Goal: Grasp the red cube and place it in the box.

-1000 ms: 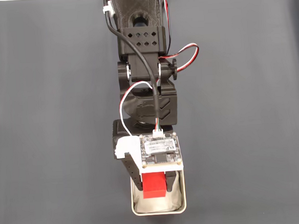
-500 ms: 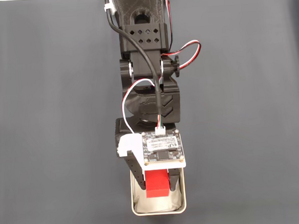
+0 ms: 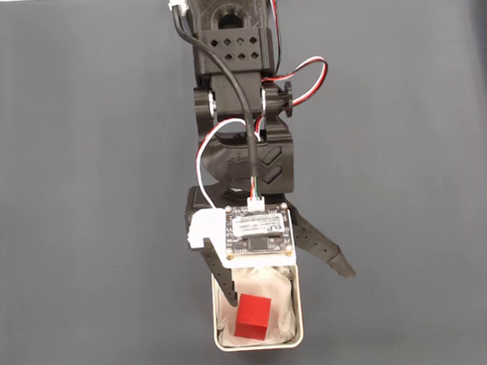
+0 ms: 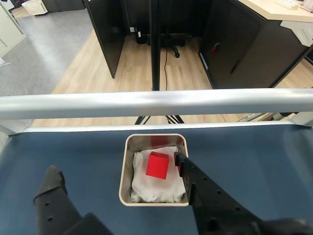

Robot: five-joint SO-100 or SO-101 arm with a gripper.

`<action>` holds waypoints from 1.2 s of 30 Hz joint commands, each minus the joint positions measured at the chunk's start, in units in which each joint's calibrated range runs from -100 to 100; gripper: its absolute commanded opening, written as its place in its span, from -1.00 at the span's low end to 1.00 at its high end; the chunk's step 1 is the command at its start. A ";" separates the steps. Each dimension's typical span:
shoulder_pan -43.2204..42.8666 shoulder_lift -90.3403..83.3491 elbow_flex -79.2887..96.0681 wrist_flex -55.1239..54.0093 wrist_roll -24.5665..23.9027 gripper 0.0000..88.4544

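Note:
The red cube (image 3: 255,317) lies loose on the white lining inside the box (image 3: 218,339), a small silvery tin near the bottom edge of the fixed view. My gripper (image 3: 290,288) hangs over the box's upper part, open. One finger (image 3: 226,288) dips inside the left wall and the other (image 3: 328,256) is splayed out to the right over the mat. In the wrist view the cube (image 4: 157,165) rests tilted in the box (image 4: 123,183), free of both fingers. There the gripper (image 4: 116,164) is spread wide, with one finger (image 4: 205,196) just right of the cube.
A dark mat (image 3: 78,202) covers the table around the box. In the wrist view a silver rail (image 4: 156,103) runs along the table's far edge just beyond the box, with office floor and dark partitions behind it.
The jaws have opened and let go of the red cube, which now lies lower in the box on the lining. The arm has drawn back a little toward its base.

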 commanded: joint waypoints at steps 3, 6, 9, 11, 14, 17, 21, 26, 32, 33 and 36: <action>0.17 -4.20 0.72 -3.67 -0.05 0.16; 0.17 -4.29 1.08 -4.16 0.00 0.16; 0.17 -4.29 1.08 -4.24 0.05 0.16; 0.17 -4.46 1.27 -4.24 0.05 0.16; 0.24 -4.72 1.91 -4.57 0.10 0.16; 0.32 -4.89 2.36 -4.73 0.20 0.16; 0.39 -5.07 2.36 -4.98 0.24 0.16; 0.39 -5.24 2.45 -4.98 0.20 0.16; 0.24 -6.37 2.82 -4.41 0.05 -0.08; 0.10 -6.80 2.82 -4.08 0.15 -0.25; -0.32 -8.79 2.36 -3.59 1.86 -0.82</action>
